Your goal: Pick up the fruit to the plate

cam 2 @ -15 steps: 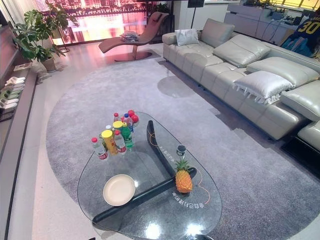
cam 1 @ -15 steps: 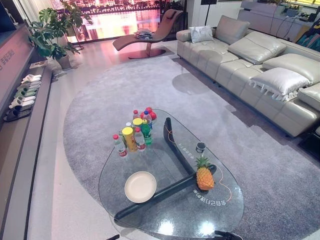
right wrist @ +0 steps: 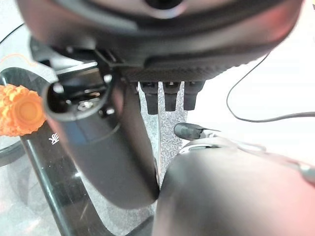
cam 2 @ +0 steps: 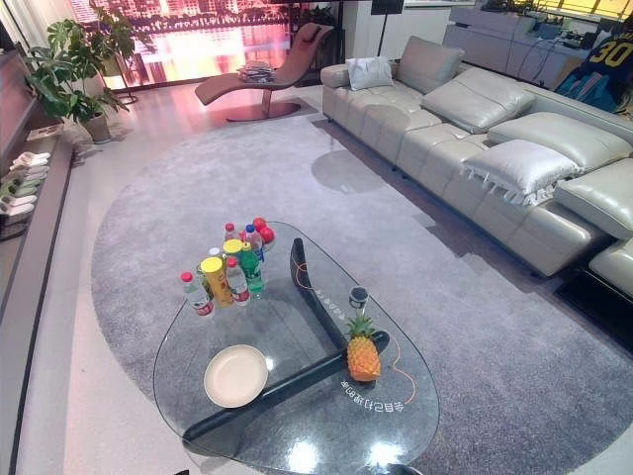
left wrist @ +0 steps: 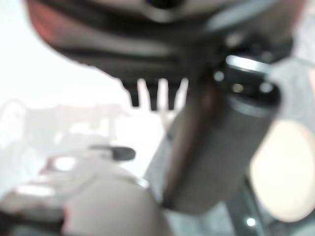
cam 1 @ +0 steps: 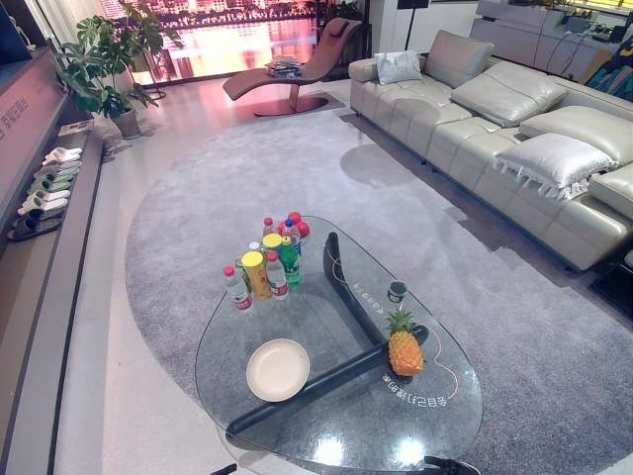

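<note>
Table (cam 1: 326, 440); R wrist: pineapple (right wrist: 19, 109), L: plate (left wrist: 285, 172).

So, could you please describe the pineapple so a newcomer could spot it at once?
Find the glass coffee table on the grey rug. Near its right edge stands the pineapple, upright. It alone is orange with a green crown, unlike the cream plate and the bottles.

A cluster of bottles (cam 1: 265, 259) stands upright at the far end of a glass bench (cam 1: 297, 307) on a grey rug (cam 1: 247, 158), with a pale sofa (cam 1: 475, 109) to the right and a lounge chair (cam 1: 297, 69) and potted plant (cam 1: 104, 59) beyond.
</note>
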